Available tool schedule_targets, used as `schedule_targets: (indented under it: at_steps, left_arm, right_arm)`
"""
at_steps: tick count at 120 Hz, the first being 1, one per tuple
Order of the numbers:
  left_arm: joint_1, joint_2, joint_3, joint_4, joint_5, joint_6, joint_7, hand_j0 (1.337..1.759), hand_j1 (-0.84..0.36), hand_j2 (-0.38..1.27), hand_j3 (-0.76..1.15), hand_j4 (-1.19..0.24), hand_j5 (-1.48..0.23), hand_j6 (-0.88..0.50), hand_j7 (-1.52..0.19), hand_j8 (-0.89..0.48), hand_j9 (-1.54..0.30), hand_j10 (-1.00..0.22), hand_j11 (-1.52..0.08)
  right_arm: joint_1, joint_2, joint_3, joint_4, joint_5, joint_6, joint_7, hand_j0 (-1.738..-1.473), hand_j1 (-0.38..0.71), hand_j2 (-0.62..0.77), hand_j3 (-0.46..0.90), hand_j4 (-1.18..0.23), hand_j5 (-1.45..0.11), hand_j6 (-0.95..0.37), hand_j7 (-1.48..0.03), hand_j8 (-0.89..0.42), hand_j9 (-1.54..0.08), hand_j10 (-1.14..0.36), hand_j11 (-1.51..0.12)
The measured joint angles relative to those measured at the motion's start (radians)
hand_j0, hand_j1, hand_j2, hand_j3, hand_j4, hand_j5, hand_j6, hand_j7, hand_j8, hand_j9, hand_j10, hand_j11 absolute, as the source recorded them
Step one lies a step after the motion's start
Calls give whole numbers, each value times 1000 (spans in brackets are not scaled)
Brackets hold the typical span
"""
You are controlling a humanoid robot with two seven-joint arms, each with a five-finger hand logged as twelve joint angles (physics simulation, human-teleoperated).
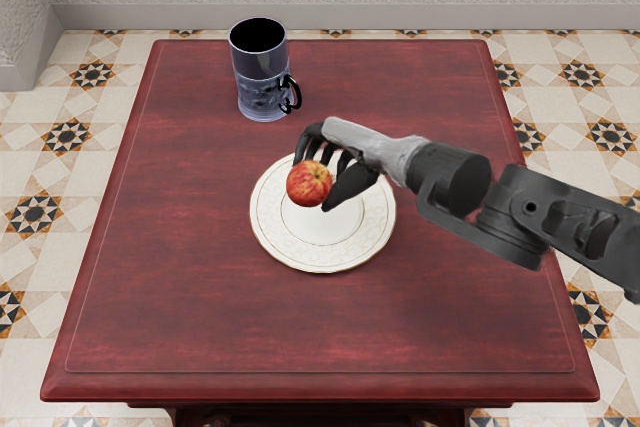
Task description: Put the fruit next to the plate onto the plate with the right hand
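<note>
Now | right hand (336, 161) curled round red-yellow apple (309, 184) | over white plate (335, 252)

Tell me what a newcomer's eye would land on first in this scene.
The red apple, held in the right hand over the white plate at the centre of the table, draws the eye first. Next comes the dark mug standing upright near the far edge.

The plate (300, 255) lies near the middle of the table (180, 247). The apple (309, 184) is over the plate's 11 o'clock part, clasped by the right hand (340, 154), whose arm comes in from 4 o'clock. The mug (262, 72) stands well apart at the plate's 11 o'clock.
</note>
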Motion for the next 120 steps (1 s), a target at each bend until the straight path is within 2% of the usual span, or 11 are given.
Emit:
schedule_targets:
  at_steps: [44, 53, 62, 72, 89, 101, 110, 120]
  left_arm:
    - [-3, 0, 0, 0, 0, 0, 0, 1658, 349, 0, 0, -1, 0, -1, 0, -1, 0, 0, 0]
    - [-3, 0, 0, 0, 0, 0, 0, 1658, 349, 0, 0, -1, 0, -1, 0, -1, 0, 0, 0]
    - [-3, 0, 0, 0, 0, 0, 0, 1658, 349, 0, 0, -1, 0, -1, 0, -1, 0, 0, 0]
    - [-3, 0, 0, 0, 0, 0, 0, 1658, 349, 0, 0, -1, 0, -1, 0, -1, 0, 0, 0]
    - [-3, 0, 0, 0, 0, 0, 0, 1658, 349, 0, 0, -1, 0, -1, 0, -1, 0, 0, 0]
    - [-3, 0, 0, 0, 0, 0, 0, 1658, 349, 0, 0, -1, 0, -1, 0, -1, 0, 0, 0]
    - [-3, 0, 0, 0, 0, 0, 0, 1658, 349, 0, 0, -1, 0, -1, 0, -1, 0, 0, 0]
    - [-3, 0, 0, 0, 0, 0, 0, 1658, 349, 0, 0, -1, 0, -1, 0, -1, 0, 0, 0]
  right_arm:
    - [-11, 85, -55, -123, -35, -9, -1, -1649, 236, 190, 1, -419, -1222, -369, -1117, -512, -1181, -831, -1184]
    - [-9, 92, -71, -129, -39, -47, 0, -1652, 93, 126, 0, -325, -887, -287, -814, -386, -859, -607, -861]
    - [-6, 93, -84, -130, -41, -74, 0, -1654, -14, 83, 0, -249, -646, -224, -596, -292, -626, -445, -628]
    - [-1, 92, -90, -128, -40, -91, 0, -1655, -95, 50, 0, -192, -464, -175, -430, -221, -451, -322, -452]
    - [4, 60, -76, -101, -27, -95, 0, -1657, -213, 24, 0, -105, -242, -97, -225, -119, -235, -169, -236]
    - [55, 26, -33, -65, 98, -85, 0, -1657, -266, 15, 0, -64, -148, -60, -138, -73, -144, -104, -144]
    - [139, -1, -7, -45, 314, -29, 0, -1657, -292, 11, 0, -45, -103, -42, -95, -51, -100, -72, -100]
    - [197, -59, 73, -35, 576, 139, 0, -1658, -311, 7, 0, -30, -68, -28, -63, -34, -66, -48, -67]
